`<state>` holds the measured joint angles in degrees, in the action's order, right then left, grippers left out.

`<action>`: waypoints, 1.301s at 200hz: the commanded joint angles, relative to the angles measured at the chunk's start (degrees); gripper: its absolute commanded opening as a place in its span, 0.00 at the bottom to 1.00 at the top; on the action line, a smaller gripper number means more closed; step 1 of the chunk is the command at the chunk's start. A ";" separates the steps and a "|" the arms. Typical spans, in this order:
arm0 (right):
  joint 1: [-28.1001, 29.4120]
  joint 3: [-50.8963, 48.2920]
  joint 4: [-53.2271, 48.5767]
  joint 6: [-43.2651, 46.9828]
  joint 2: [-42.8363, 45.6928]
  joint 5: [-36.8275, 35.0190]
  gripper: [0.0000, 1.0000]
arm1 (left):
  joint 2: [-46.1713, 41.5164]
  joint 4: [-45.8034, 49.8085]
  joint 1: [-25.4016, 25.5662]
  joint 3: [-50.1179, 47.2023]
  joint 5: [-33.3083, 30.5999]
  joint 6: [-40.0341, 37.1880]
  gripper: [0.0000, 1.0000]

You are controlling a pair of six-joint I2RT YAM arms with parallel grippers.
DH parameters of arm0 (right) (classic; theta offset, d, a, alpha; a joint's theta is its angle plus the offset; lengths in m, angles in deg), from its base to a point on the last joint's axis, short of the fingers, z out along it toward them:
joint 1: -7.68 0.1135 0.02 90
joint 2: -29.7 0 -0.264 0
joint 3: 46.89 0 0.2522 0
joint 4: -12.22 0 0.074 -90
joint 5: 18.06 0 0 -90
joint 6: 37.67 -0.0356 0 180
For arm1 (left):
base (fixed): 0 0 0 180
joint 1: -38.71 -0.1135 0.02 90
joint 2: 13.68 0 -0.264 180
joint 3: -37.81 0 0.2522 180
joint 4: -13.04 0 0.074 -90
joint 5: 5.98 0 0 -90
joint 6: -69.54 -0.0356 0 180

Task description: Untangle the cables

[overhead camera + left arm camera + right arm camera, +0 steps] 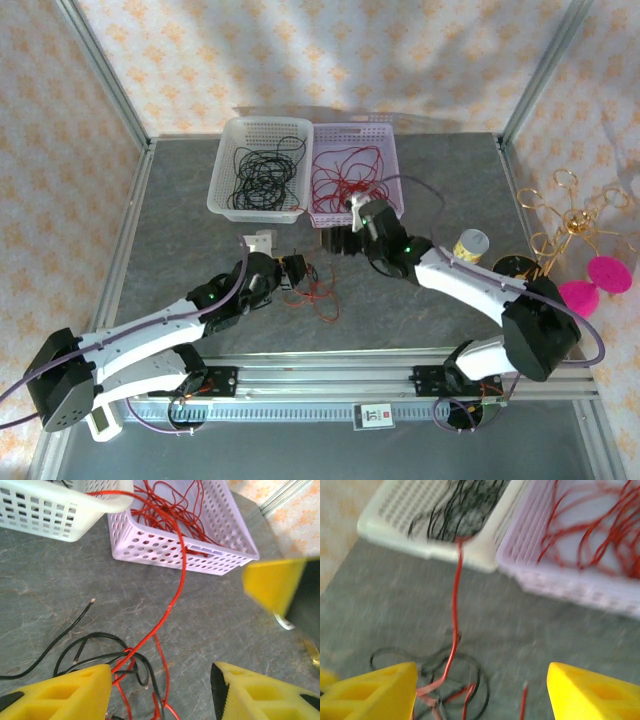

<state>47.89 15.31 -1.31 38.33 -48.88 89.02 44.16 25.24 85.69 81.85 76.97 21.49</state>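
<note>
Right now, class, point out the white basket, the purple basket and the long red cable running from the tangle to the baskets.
white basket (254, 214): top view, near rim.
purple basket (165, 550): left wrist view, holed front wall.
red cable (455, 605): right wrist view, straight stretch over the table.

Tangled cables (318, 292) lie on the table (180, 220) beside the left hand (297, 268).

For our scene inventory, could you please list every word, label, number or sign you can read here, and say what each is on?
No text can be read.
The white sticker on the front rail: dark marks, too small to read.
No other lettering is visible.
</note>
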 commanded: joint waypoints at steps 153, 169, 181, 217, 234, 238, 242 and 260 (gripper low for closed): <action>1.32 8.64 12.12 0.53 -13.36 4.98 0.07 | -14.65 9.89 -2.32 -2.96 -4.68 -0.72 0.56; 1.37 9.96 7.46 1.49 -8.79 3.64 0.00 | -15.65 7.37 -2.41 -2.74 -4.66 -1.76 0.56; 1.45 10.54 5.04 1.90 -5.07 4.74 0.00 | -16.60 3.84 -2.34 -2.08 -2.33 -4.59 0.56; 1.45 14.36 -0.55 0.57 2.56 10.58 0.00 | -15.84 -6.00 -2.38 1.58 10.99 -16.45 0.62; 1.45 16.70 -2.79 0.29 4.54 11.45 0.00 | -12.89 -8.69 -2.42 3.58 15.86 -20.58 0.66; 1.45 17.06 -3.21 0.29 4.93 11.64 0.00 | -12.08 -9.02 -2.34 4.00 16.37 -21.39 0.67; 1.44 17.55 -3.49 0.25 5.26 12.00 0.00 | -11.23 -9.41 -2.42 4.54 16.63 -22.23 0.68; 1.45 19.67 -4.62 0.38 6.33 14.04 0.00 | -7.40 -10.42 -2.41 7.07 18.07 -25.33 0.70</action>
<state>49.05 32.03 -1.55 38.83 -44.05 99.60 33.06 20.17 83.59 85.31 88.79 4.22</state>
